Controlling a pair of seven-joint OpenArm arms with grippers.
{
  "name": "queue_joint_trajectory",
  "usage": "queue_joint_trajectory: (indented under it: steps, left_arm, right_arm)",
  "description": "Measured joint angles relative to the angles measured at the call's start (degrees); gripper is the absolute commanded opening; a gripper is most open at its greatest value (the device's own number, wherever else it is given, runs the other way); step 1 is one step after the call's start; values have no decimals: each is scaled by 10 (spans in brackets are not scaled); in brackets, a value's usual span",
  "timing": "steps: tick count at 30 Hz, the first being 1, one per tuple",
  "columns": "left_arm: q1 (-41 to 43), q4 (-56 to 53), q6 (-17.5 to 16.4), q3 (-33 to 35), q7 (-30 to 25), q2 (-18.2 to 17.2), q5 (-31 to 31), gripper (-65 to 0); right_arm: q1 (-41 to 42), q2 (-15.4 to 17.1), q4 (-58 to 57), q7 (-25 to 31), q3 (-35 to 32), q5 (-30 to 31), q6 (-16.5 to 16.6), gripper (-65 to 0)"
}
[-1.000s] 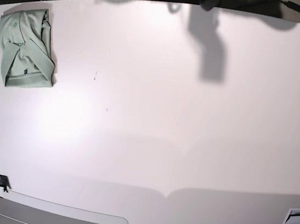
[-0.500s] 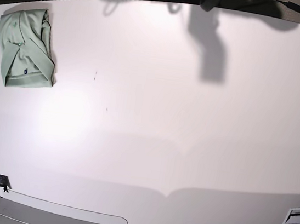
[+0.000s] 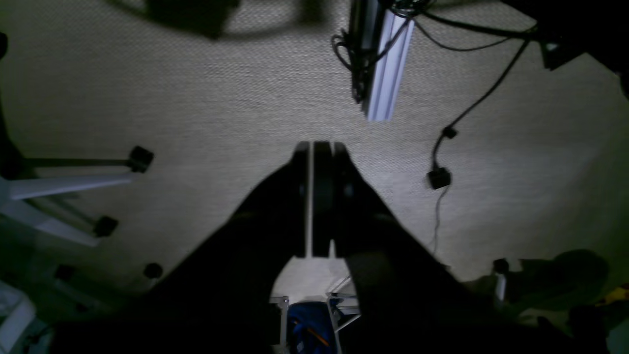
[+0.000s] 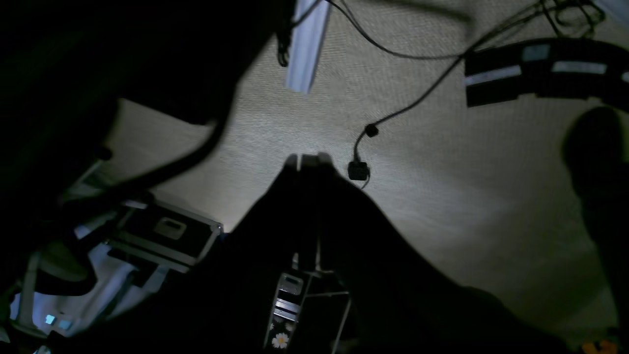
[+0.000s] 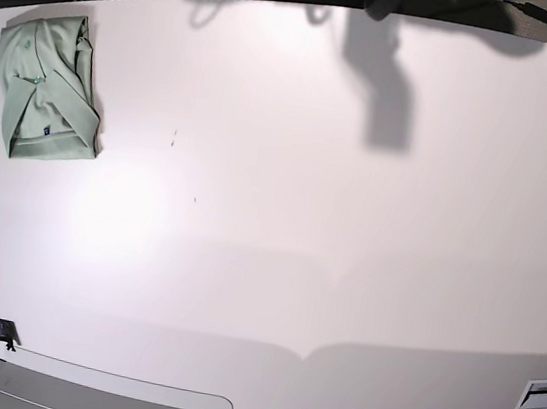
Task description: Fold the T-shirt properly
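Your left gripper (image 3: pixel 314 196) has just clenched on nothing, right gripper (image 4: pixel 308 196) too — the T-shirt (image 5: pixel 47 89) lies folded, task looks finished.

One T-shirt (image 5: pixel 47 89) lies on one worktop (image 5: pixel 292 217); two claws, left claw (image 3: pixel 314 152) and right claw (image 4: pixel 308 160), appear.

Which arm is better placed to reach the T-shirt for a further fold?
Probably the left. The T-shirt lies bundled at the table's far corner, on the left arm's side in the base view. Neither arm is over it; both wrist cameras show carpet with cables and equipment.
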Motion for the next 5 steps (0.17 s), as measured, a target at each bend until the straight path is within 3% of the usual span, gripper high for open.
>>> queue_joint_trajectory:
  steps: [5]
  left_arm:
    - [-2,0,0,0,-9,10,0,-650]
  right_arm:
    - [2,-6,9,-2,0,0,0,-650]
